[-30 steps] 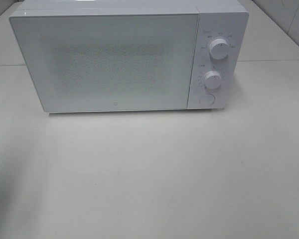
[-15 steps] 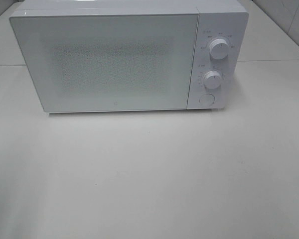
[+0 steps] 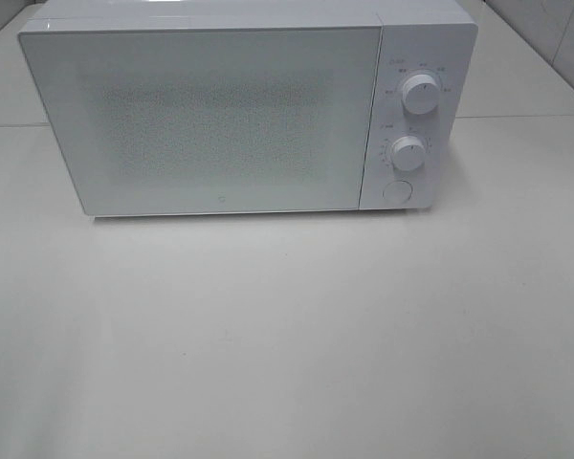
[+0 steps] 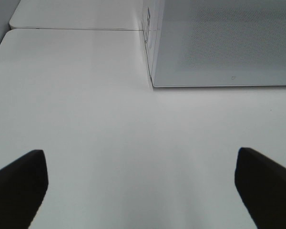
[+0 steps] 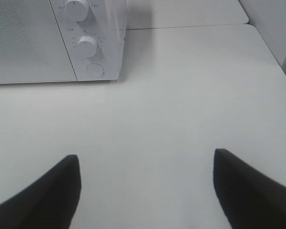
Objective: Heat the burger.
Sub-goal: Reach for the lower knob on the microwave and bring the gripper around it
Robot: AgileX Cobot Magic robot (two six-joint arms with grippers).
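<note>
The burger is out of view in every frame. A white microwave [image 3: 239, 105] stands at the back of the white table with its door [image 3: 210, 120] shut; it also shows in the left wrist view [image 4: 219, 43] and the right wrist view [image 5: 52, 38]. It has two knobs [image 3: 419, 94] and a round button [image 3: 397, 190] on its right panel. My left gripper [image 4: 140, 188] is open and empty over bare table, in front of the microwave's left corner. My right gripper [image 5: 145, 188] is open and empty over bare table, in front of the control panel. Neither arm shows in the exterior view.
The white table [image 3: 287, 335] stretches in front of the microwave. A seam between two tabletops runs behind it [image 3: 517, 117]. The table's right edge shows in the right wrist view [image 5: 271, 52].
A faint shadow at the lower left of the table has faded away. My left gripper has moved and risen; nothing on the table has moved.
</note>
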